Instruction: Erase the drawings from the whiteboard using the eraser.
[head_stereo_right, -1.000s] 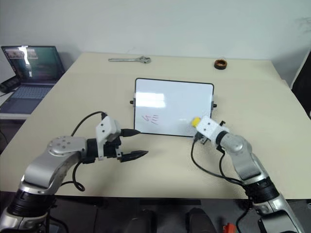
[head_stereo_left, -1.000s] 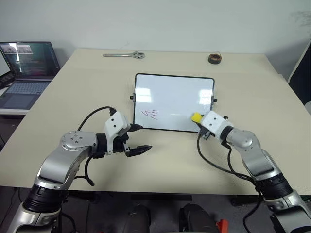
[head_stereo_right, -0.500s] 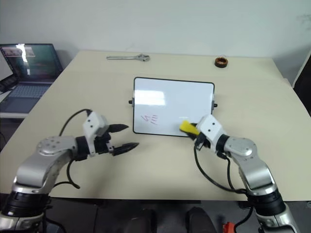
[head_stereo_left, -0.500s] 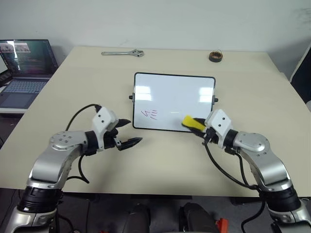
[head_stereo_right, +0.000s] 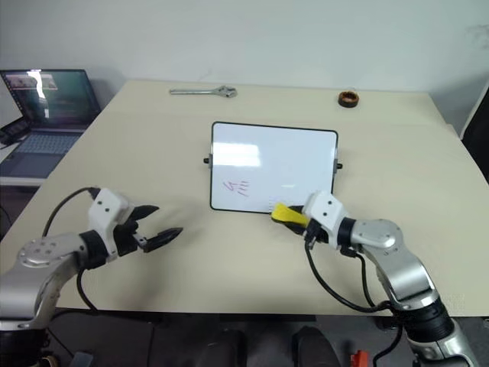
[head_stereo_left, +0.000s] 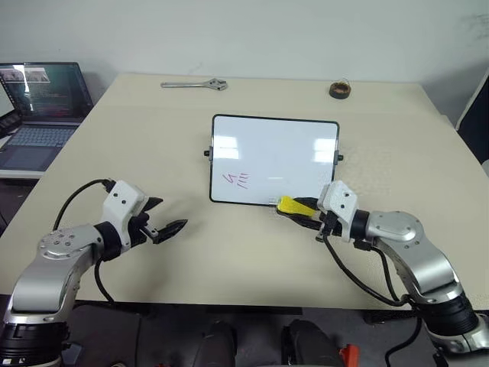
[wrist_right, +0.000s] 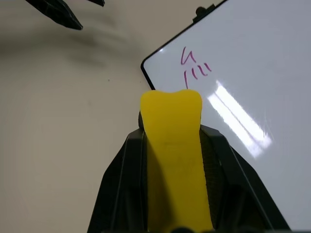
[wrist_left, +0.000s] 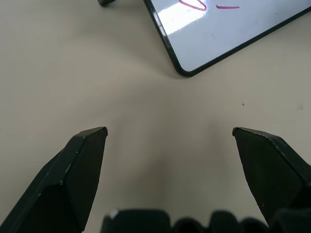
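The whiteboard [head_stereo_left: 275, 157] stands in the middle of the table. Its drawings [head_stereo_left: 237, 180], small red strokes, sit near the front left corner and also appear in the right wrist view as drawings [wrist_right: 193, 67]. My right gripper [head_stereo_left: 294, 210] is shut on the yellow eraser [head_stereo_left: 293, 206], held just above the board's front edge and pointing left toward the drawings. The eraser [wrist_right: 174, 160] is pinched between both fingers. My left gripper [head_stereo_left: 166, 218] stands open over bare table, well left of the board's front left corner [wrist_left: 182, 70].
A wrench [head_stereo_left: 195, 85] lies at the table's far edge and a brown tape roll [head_stereo_left: 339, 89] at the far right. A laptop [head_stereo_left: 38, 103] stands on a side desk to the left.
My left arm has swung away to the left from the board, gripper still open. My right gripper has pulled back and turned, carrying the eraser leftward along the board's front edge.
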Available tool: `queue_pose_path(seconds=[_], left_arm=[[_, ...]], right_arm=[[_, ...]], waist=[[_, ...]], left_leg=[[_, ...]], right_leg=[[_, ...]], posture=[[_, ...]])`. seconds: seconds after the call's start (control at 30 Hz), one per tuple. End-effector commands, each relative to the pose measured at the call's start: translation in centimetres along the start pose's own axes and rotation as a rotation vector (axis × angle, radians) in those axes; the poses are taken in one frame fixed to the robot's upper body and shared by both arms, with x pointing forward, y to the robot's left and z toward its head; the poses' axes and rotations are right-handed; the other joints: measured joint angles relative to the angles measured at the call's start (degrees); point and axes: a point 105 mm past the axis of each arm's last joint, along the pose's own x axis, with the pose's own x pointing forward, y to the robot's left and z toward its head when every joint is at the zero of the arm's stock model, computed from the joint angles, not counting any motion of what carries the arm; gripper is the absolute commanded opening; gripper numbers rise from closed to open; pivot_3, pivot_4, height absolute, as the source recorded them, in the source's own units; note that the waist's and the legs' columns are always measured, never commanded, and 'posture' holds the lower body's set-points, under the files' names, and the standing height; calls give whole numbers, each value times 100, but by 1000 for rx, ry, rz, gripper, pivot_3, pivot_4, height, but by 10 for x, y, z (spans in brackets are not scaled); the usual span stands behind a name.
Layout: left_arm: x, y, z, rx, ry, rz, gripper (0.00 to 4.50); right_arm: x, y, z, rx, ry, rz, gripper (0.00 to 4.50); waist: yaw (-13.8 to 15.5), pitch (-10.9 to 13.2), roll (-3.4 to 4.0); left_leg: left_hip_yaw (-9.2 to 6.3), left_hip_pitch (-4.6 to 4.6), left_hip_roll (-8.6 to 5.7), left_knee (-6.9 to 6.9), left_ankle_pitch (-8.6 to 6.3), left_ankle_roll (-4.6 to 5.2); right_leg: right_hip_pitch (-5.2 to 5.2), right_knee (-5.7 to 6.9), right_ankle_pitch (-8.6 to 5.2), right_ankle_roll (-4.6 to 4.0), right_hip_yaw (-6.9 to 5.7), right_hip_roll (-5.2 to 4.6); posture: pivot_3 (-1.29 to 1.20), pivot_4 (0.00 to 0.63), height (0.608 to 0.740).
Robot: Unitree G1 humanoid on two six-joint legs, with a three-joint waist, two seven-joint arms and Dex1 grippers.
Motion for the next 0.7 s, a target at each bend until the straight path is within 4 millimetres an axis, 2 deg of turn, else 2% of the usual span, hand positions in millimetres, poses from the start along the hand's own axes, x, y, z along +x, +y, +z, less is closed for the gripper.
queue_pose_path(seconds=[0.03,0.23,0.4,0.53,0.7], left_arm=[[-5,5,17,41,-48,33,4500],[-9,2,13,42,-39,16,4500],[-7,1,13,38,-41,9,4500],[-2,-2,10,50,-32,-15,4500],[8,-2,12,59,-37,-41,4500]], right_arm=[[4,0,7,-54,-30,10,1102],[7,5,6,-63,-32,40,1102],[17,0,9,-107,-42,37,1102],[47,-18,17,-210,-62,-68,1102],[84,-43,16,-313,-14,-186,1102]], waist=[[0,0,0],[1,0,0],[-2,0,0],[-35,0,0],[-44,0,0]], left_leg=[[0,0,0,0,0,0],[1,1,1,-1,0,0],[1,3,1,0,0,0],[4,5,0,0,0,0],[5,5,-13,1,1,-2]], right_leg=[[0,-1,0,0,0,0],[-1,1,0,0,2,0],[0,2,0,0,1,0],[-1,5,1,-1,3,3],[-3,8,1,-2,1,3]], posture=[[0,150,740],[0,150,740],[0,150,740],[0,150,740],[0,150,740]])
